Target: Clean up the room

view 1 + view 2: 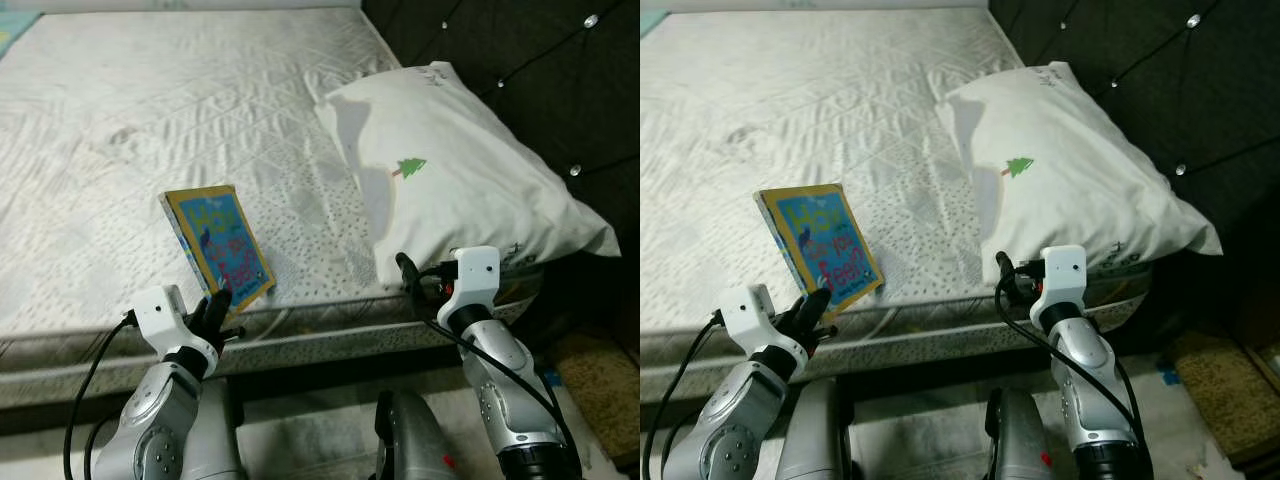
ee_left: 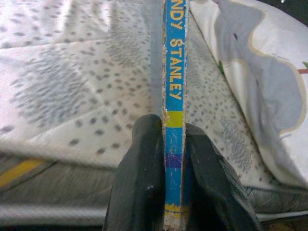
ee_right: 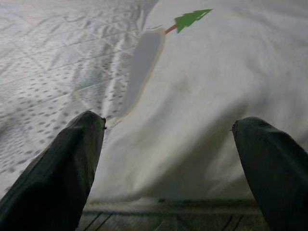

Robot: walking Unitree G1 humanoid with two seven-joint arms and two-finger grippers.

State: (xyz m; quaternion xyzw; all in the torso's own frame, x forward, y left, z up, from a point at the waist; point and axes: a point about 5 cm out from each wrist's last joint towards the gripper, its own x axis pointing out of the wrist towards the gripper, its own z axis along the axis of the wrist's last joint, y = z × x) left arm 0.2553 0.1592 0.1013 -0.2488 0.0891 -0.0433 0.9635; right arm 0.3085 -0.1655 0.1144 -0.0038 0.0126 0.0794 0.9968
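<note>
The left tool (image 1: 212,308) is clenched on the lower edge of the book (image 1: 222,243), held upright over the bed's (image 1: 150,120) near edge, while the right tool (image 3: 168,159), released, faces the pillow (image 1: 450,160), likely to grasp next.

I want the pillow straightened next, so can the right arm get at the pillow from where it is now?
Probably yes. The right gripper is open and hangs just before the pillow at the mattress edge, nothing between them. The book is off in the left gripper.
</note>
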